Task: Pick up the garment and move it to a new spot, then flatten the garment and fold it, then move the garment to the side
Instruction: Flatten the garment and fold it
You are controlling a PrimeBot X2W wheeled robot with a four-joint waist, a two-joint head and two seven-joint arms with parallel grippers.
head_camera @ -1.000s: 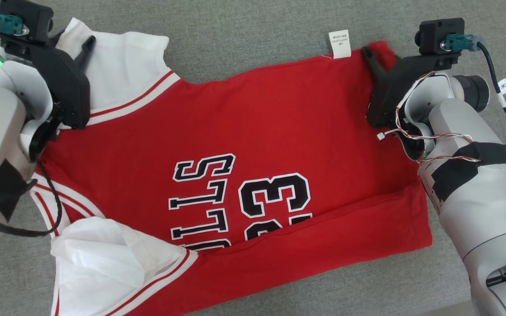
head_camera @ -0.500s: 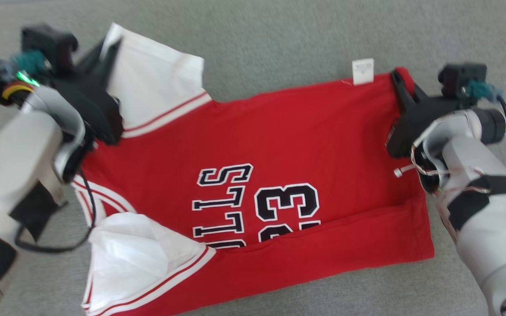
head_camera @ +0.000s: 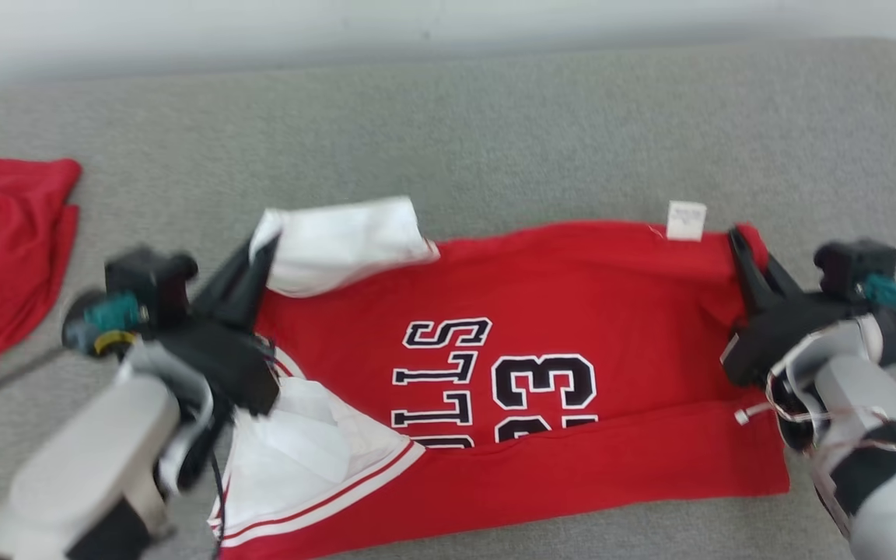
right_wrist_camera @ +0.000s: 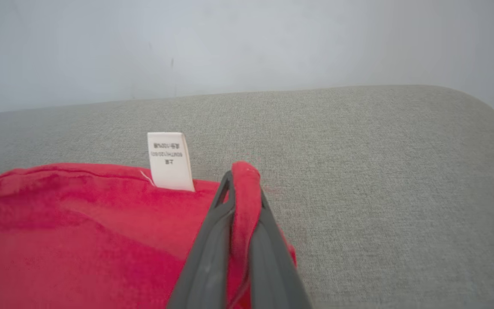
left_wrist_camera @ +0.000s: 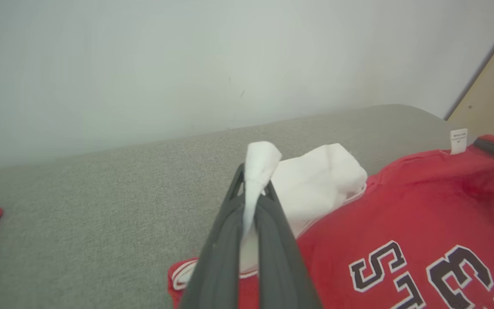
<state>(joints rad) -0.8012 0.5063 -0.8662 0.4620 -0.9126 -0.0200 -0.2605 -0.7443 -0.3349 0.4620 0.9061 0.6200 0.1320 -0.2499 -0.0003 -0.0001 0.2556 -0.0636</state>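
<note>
My left jaws are pressed together on the far white sleeve of the red basketball-style shirt with black numerals. My right jaws pinch its far red hem corner, beside the white care label. The shirt lies on the grey woven surface, with its long axis running 9 to 3 o'clock, collar end at 9. I judge this a fold: lift both corners evenly, edge taut, and carry it towards 6 o'clock.
</note>
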